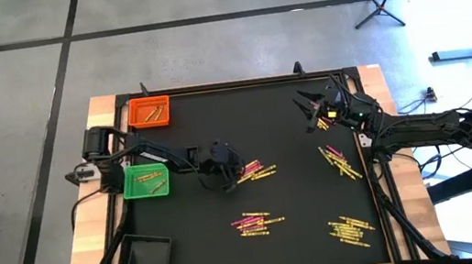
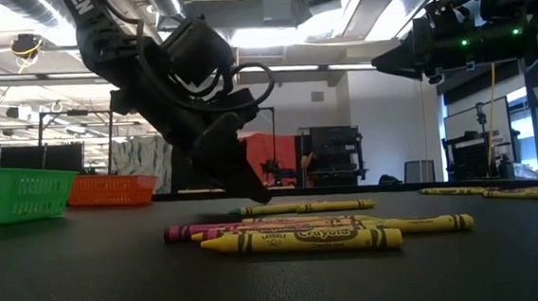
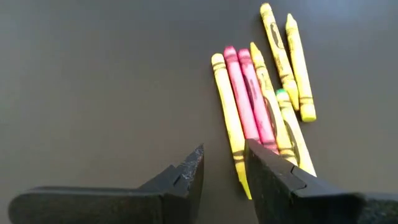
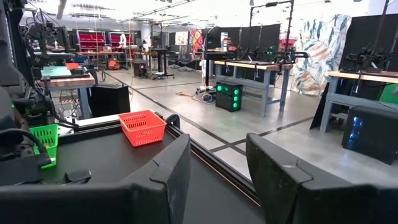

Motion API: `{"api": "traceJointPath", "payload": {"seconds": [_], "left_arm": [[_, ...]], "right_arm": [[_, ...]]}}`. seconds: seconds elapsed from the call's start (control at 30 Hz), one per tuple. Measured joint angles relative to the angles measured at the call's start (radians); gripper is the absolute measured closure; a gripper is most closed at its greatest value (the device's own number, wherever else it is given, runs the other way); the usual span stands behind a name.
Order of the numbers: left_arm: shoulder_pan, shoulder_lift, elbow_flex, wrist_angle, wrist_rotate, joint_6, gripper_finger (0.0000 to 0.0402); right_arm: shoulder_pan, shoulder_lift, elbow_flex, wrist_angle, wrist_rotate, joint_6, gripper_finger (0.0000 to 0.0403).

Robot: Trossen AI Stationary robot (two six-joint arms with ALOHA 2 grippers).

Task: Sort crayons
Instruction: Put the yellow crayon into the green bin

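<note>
Five crayon clusters, high view: we count five crayons (image 1: 255, 172) groups on the black mat (image 1: 206, 247); individual sticks blur together.
Low view: left gripper (image 2: 243, 183) tip low beside the pile, contact unclear.
Left wrist: fingers parted, empty; crayon ends hidden behind one finger.
Right wrist: right gripper (image 4: 217, 180) parted, empty, raised.

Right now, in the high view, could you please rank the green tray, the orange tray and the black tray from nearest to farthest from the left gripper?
From the left gripper, open over the mat:
1. Green tray, just beside it toward the mat's left edge.
2. Orange tray, at the far left corner.
3. Black tray, at the near left corner; about as far as the orange tray, so not firmly ranked.
</note>
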Motion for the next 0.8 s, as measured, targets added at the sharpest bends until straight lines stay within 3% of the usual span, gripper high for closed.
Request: {"api": "traceJointPath", "payload": {"seconds": [0.33, 0.8], "left_arm": [[0.0, 0.0, -0.007, -0.037, -0.049, 0.002, 0.0301], [-0.008, -0.052, -0.005, 0.028, -0.001, -0.023, 0.0301]], "right_arm": [[0.0, 0.0, 0.0, 0.0, 0.0, 0.0, 0.0249], [0.0, 0.0, 0.0, 0.0, 0.0, 0.0, 0.0249]]}}
